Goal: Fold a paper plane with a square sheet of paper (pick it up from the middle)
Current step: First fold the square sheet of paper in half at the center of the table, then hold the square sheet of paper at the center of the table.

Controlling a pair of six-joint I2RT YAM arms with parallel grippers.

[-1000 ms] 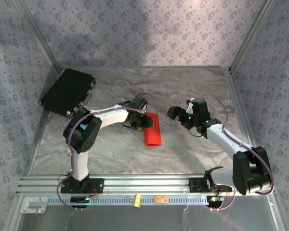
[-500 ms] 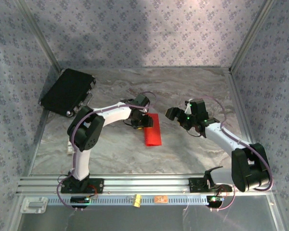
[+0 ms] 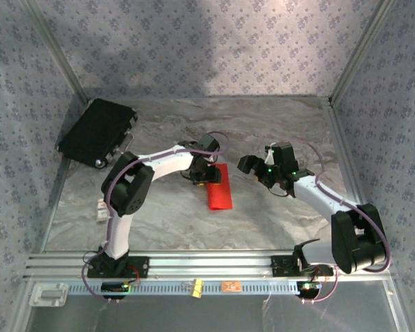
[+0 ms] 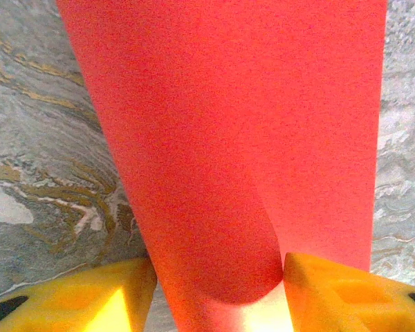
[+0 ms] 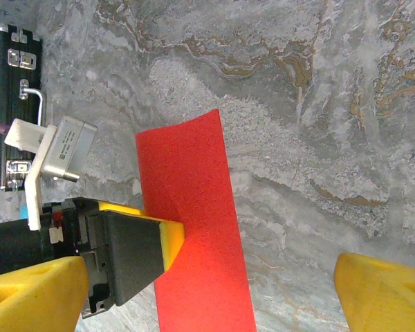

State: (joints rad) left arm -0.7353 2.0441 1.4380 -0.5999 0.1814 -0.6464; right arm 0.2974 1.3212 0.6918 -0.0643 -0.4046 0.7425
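Since the earlier frame, the left arm's elbow has swung toward the table centre, and the left gripper [image 3: 206, 173] has shifted slightly right over the thin bright red square sheet of paper [image 3: 220, 195]. The sheet lies near the middle of the grey marble-patterned tabletop [image 3: 263, 131], bowed upward. The left gripper's yellow fingertips [image 4: 90, 297] press both sides of the raised curl, jaws half closed on it. The right gripper [image 3: 246, 164] hovers near the sheet's right edge, jaws spread wide, holding nothing
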